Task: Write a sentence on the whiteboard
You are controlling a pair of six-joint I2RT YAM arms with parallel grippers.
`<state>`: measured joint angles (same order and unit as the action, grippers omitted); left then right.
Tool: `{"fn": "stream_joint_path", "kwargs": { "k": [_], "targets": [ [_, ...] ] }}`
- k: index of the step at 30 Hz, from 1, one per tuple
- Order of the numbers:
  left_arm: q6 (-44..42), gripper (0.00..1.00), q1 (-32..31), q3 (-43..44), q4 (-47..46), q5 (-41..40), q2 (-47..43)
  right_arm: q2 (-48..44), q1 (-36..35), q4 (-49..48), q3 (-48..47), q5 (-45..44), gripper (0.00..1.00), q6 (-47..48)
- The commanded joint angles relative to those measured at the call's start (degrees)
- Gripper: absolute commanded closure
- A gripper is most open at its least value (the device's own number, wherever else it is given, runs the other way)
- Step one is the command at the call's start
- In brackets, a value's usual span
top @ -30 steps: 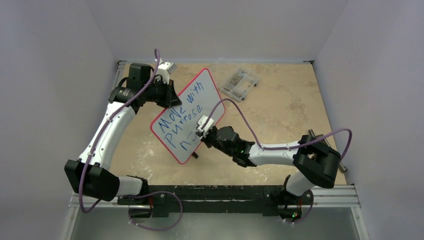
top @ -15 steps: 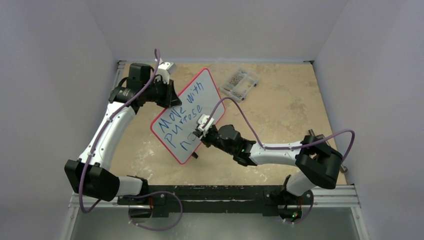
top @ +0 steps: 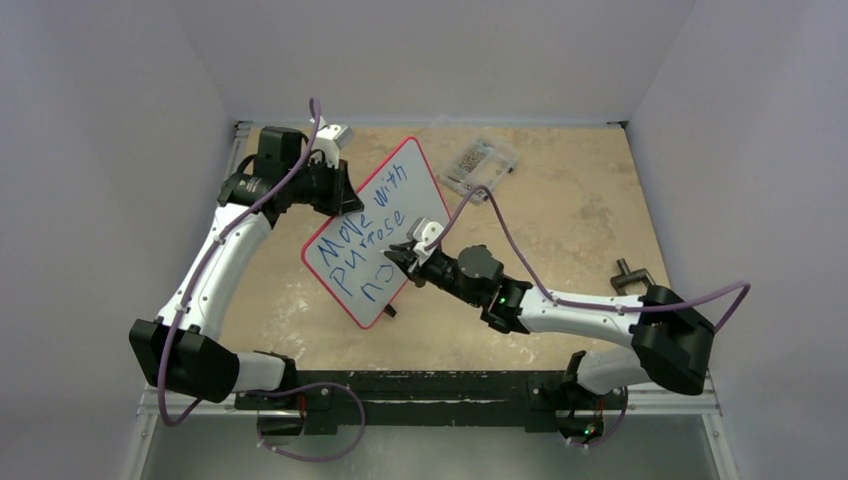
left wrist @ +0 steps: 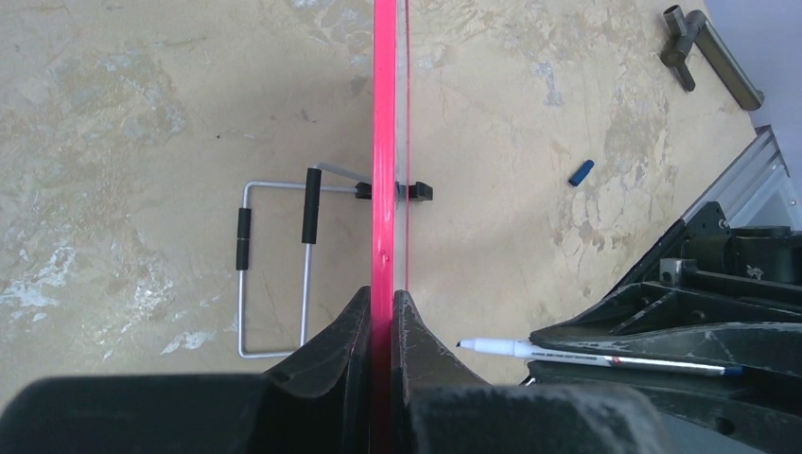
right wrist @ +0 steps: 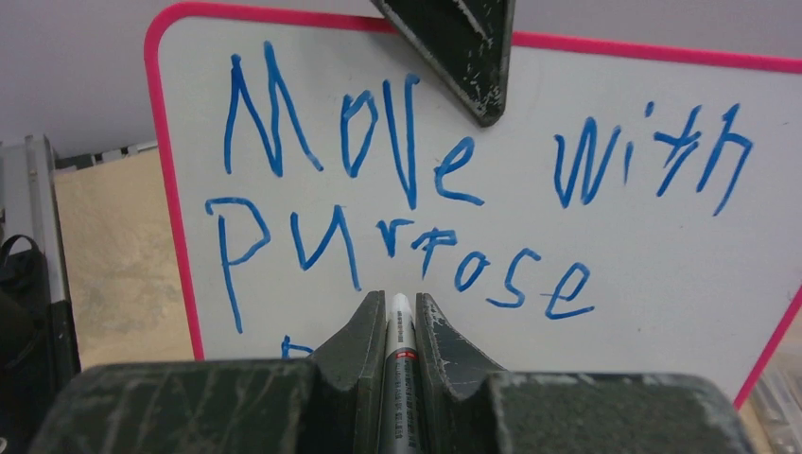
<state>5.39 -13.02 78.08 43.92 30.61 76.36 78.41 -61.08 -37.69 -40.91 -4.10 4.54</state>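
Note:
The whiteboard [top: 385,215] stands tilted on its edge in the middle of the table, red rim [left wrist: 383,142] toward the left wrist camera. My left gripper [left wrist: 388,301] is shut on that rim partway along the board's top edge. The sentence [right wrist: 407,189] reads "Move with Purpose" in blue over two lines, and an "n" and a curved stroke [right wrist: 291,348] begin a third. My right gripper [right wrist: 400,301] is shut on a white marker [right wrist: 400,331] and points at the board below "Purpose". In the left wrist view the marker [left wrist: 530,348] has its tip a small gap off the board.
A clear plastic box of screws [top: 480,165] sits behind the board at the back. A black T-shaped tool [top: 632,274] lies at the right edge. A blue marker cap [left wrist: 581,172] lies on the table, and the board's wire stand [left wrist: 274,255] sticks out behind it.
The right arm has risen, its elbow swinging right and uncovering part of the black tool. Its gripper with the marker has shifted slightly up the board. The left arm and board have not moved.

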Motion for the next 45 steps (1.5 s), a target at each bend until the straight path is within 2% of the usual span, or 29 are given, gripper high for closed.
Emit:
{"fn": "stream_joint_path", "kwargs": {
  "k": [1, 20, 45],
  "targets": [
    [0.06, 1.0, -0.25, 0.57, -1.31, 0.7, -1.41, -1.92, 0.08, -0.29, 0.29, -4.7, 1.0, -0.33],
    [-0.02, 1.0, -0.18, 0.49, -1.21, 0.58, -1.21, 6.19, 2.32, -2.51, -0.31, -5.33, 1.0, -0.11],
    [-0.05, 1.0, -0.21, 0.49, -1.26, 0.5, -0.77, 11.44, 3.32, -4.68, 3.42, -5.79, 1.0, -1.06]
  ]
}}
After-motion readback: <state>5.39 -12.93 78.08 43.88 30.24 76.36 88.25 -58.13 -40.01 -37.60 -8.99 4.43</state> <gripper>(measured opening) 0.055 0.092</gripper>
